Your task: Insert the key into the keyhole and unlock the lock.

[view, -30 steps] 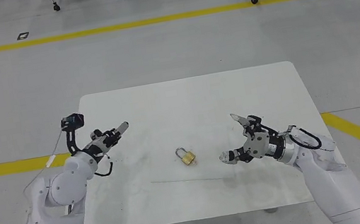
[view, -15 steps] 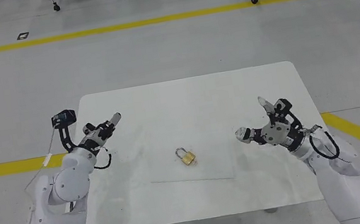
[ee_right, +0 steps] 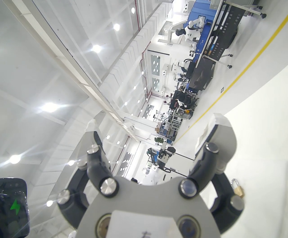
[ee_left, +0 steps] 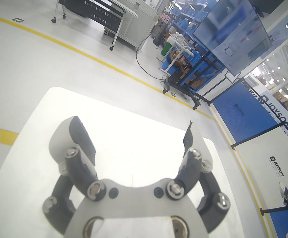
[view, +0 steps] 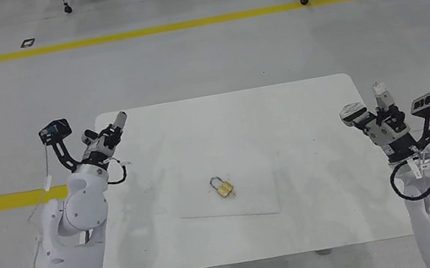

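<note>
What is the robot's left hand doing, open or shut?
Open. In its wrist view the left hand has its fingers spread wide apart, gripping nothing; bare table shows between them.

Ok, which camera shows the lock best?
The top view: the lock lies whole on the table, shackle and brass body both plain. The right wrist view catches it small, just past the right gripper. The left wrist view looks across another stretch of table.
</note>
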Controlling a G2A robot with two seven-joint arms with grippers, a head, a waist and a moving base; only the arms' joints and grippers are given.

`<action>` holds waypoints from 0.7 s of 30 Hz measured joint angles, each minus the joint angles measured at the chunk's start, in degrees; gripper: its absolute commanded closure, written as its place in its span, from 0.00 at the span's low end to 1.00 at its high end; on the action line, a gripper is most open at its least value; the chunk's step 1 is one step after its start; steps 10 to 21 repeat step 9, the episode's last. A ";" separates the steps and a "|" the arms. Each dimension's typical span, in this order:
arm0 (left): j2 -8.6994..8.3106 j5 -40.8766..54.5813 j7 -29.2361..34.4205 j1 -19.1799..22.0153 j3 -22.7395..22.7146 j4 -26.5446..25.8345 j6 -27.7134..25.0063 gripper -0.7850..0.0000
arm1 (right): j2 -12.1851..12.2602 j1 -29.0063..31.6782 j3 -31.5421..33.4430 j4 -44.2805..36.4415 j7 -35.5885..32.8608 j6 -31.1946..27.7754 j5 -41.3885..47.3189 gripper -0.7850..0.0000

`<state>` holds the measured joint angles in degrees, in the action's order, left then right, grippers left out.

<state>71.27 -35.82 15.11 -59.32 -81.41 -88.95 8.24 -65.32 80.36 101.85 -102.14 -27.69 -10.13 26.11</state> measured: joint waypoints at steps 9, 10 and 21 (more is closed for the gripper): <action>-0.18 -1.27 -0.50 -1.28 -0.34 -0.47 -0.29 0.00 | -0.02 0.61 -0.34 0.03 0.83 0.35 -3.21 0.00; -0.18 -1.27 -0.50 -1.28 -0.34 -0.47 -0.29 0.00 | -0.02 0.61 -0.34 0.03 0.83 0.35 -3.21 0.00; -0.18 -1.27 -0.50 -1.28 -0.34 -0.47 -0.29 0.00 | -0.02 0.61 -0.34 0.03 0.83 0.35 -3.21 0.00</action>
